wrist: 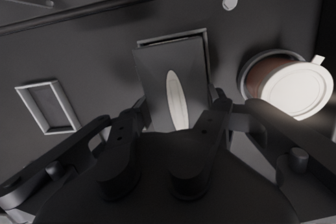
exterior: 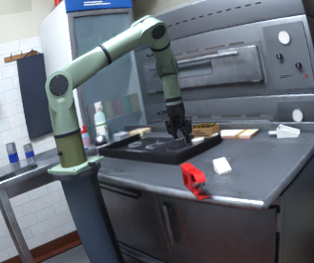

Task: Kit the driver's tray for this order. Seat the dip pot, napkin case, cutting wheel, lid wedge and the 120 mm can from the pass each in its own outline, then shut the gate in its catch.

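Observation:
The grey napkin case, with its white oval slot facing me, sits in a rectangular outline of the black tray, right beside the dip pot, which stands in a round outline with its white lid on. I still have the napkin case between the fingers of my gripper, low over the tray's right end. An empty rectangular outline lies to the left. A white wedge and the red cutting wheel lie on the counter in front of the tray.
A steel oven rises behind the tray. A white scoop-like piece, a wooden board and a small crate line the counter's back. Two cans stand on the left side table.

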`<state>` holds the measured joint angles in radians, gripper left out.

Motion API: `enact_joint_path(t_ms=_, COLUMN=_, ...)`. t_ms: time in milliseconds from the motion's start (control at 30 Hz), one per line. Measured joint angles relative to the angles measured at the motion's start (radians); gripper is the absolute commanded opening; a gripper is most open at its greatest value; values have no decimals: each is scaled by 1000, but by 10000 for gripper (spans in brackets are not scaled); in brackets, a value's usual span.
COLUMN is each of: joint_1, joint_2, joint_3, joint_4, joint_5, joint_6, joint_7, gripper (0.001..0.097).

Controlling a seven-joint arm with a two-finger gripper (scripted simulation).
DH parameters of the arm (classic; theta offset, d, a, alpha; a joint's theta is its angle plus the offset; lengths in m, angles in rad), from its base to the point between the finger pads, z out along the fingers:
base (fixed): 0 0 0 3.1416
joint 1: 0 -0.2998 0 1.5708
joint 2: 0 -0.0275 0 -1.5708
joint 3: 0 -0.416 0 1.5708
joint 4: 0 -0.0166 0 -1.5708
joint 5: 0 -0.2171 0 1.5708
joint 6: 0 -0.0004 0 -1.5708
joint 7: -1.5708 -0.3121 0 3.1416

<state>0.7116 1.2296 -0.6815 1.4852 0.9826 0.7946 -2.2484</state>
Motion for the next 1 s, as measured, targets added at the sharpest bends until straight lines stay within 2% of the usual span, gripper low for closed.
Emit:
enact_joint_path(t_ms=233, joint_1=0, joint_2=0, joint_3=0, joint_4=0, joint_5=0, joint_6=0, joint_7=0, gripper=750)
enact_joint_path(t_ms=700, joint_1=1, joint_2=-5, joint_3=-3, joint_4=1, joint_5=-4, joint_6=5, joint_7=3, gripper=750)
enact_joint_path(t_ms=1000, joint_1=12, joint_2=-54, joint_3=-31, joint_4=1, joint_5=-45, joint_6=51, joint_7=31, gripper=750)
